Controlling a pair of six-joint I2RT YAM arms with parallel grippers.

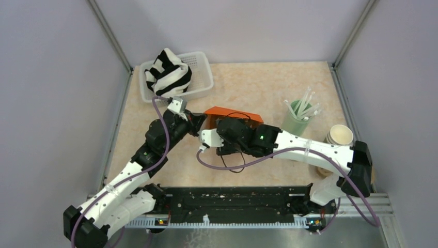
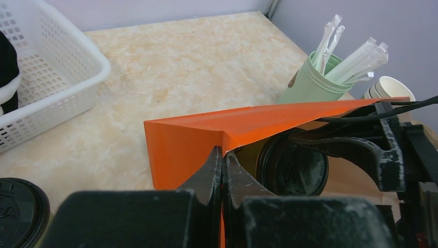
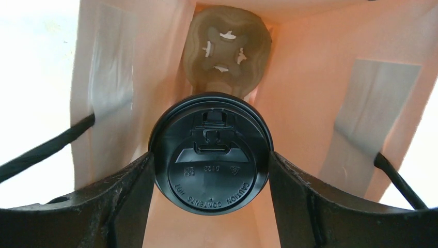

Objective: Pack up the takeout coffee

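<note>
An orange paper bag (image 2: 181, 139) is standing open in the middle of a marble-patterned table (image 1: 258, 82); the left gripper (image 2: 223, 155) is pinching the bag's left rim, its fingers pressed flat together on the paper, holding the mouth open; the right gripper (image 3: 210, 161) is reaching down inside the bag, its two fingers clamped around a takeout coffee cup (image 3: 210, 150), of which only the round black lid is showing; the cup is sitting over a brown cardboard carrier (image 3: 227, 49) lying on the bag's floor, where one slotted hole beyond it is lying empty; whether the cup is already seated in a hole of its own is hidden by the lid; judging from this, the first coffee is going in and is not yet released; a second black lid (image 2: 15, 209) is showing at the corner of the left wrist view, outside the bag on the table, so a second coffee is probably waiting to be packed; raised lettering on the held lid is reading "CAUTION CONTENTS HOT"; smaller marks above it are too fine to read; no brand is showing on the bag.
</note>
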